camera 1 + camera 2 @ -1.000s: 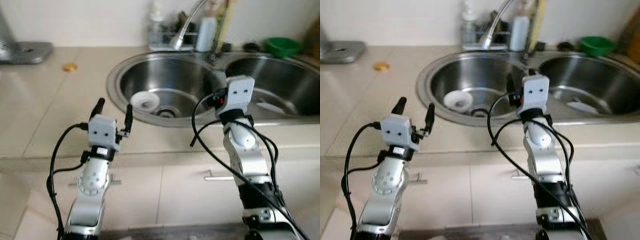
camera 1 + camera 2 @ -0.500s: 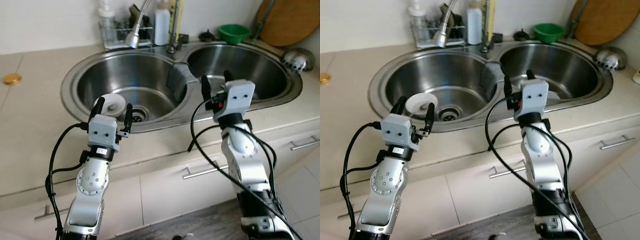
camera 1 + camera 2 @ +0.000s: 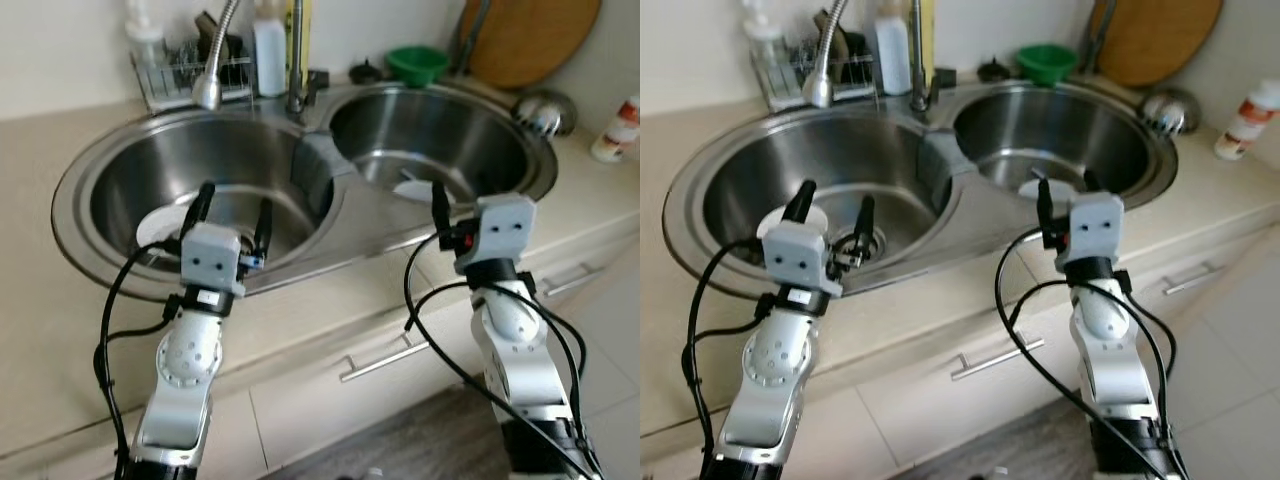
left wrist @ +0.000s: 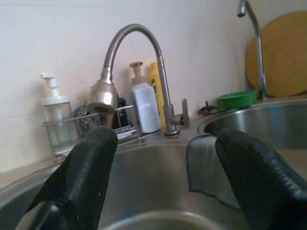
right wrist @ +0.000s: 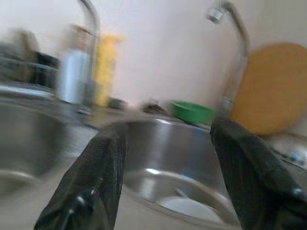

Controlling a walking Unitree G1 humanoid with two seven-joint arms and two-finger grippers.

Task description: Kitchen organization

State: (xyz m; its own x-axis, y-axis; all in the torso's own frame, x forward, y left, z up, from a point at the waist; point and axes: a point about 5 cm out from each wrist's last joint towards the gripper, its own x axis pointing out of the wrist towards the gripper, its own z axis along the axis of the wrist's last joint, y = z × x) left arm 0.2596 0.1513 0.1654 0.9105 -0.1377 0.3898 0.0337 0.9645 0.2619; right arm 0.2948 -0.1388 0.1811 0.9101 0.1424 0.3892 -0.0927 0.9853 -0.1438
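Left gripper: my left gripper [image 3: 231, 207] is raised over the near rim of the left basin [image 3: 110, 200], fingers spread apart and holding nothing.
Right gripper: my right gripper [image 3: 1061, 193] is up at the front edge of the right basin [image 3: 1120, 140]; its wrist view, though blurred, shows the two black fingers [image 5: 96, 172] parted and nothing between them.
Step in hand: I read this as turning right in front of the sink; nothing is grasped yet.
How I would do it well: I'd settle the view before committing either arm, since the right wrist picture is smeared. Then I'd bring one gripper down inside a basin with the jaws wide, clearing the steel rim, and close on a dish edge rather than its flat face.
White dish, left basin: a white dish [image 3: 160, 224] lies on the basin floor just beyond and to the left of my left gripper, partly hidden by its fingers; below it, not touching.
White plate, right basin: a flat white plate [image 3: 418, 188] rests on the floor of the right basin, just ahead of my right gripper and lower, apart from it.
Further out: the faucet [image 4: 125, 52] arches over the left basin, with a white bottle [image 4: 145, 106] and wire rack [image 3: 190, 72] behind; a green bowl [image 3: 1045, 60] and round wooden board [image 3: 1160, 35] stand behind the right basin.
Risk: steel walls are slick, so a flat plate may slide when nudged.
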